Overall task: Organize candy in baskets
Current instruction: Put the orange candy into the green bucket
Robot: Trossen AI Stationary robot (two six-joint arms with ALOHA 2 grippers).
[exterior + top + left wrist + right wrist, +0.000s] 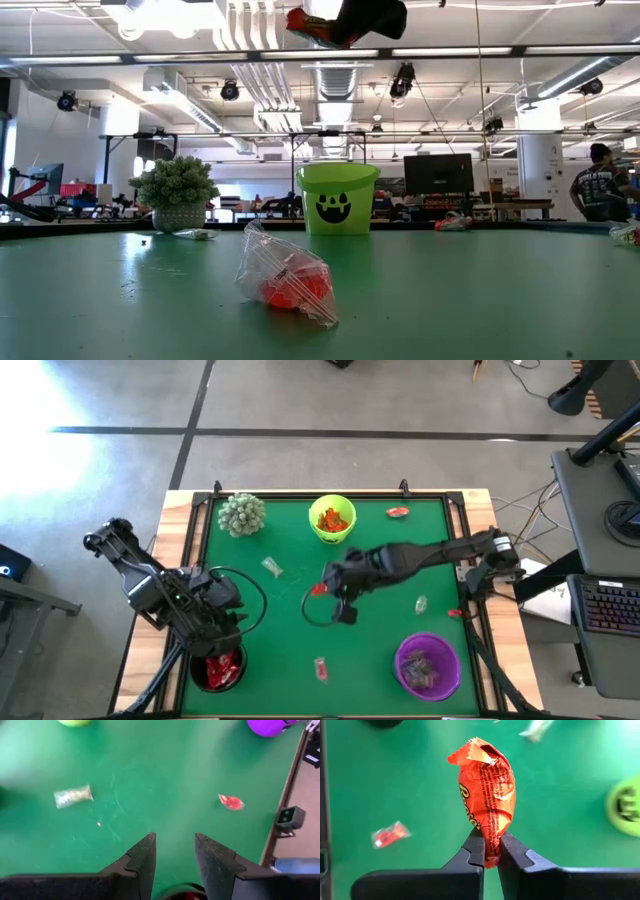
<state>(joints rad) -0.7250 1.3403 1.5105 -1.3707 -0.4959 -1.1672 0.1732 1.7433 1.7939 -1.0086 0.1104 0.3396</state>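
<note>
Right gripper [490, 851] pinches an orange-wrapped candy [487, 797] by its tail — lifted clear, just short of the lime green basket [332, 520] — while the left gripper [174, 857], fingers spread, waits over the black basket [217, 669].

I get even, bright light from the ceiling fixtures [330, 68], with a blown-out glare patch on the floor [40, 420] in the high view. The tabletop [480, 290] shows soft sheen low down. My left wrist feed looks soft and smeared.
</note>
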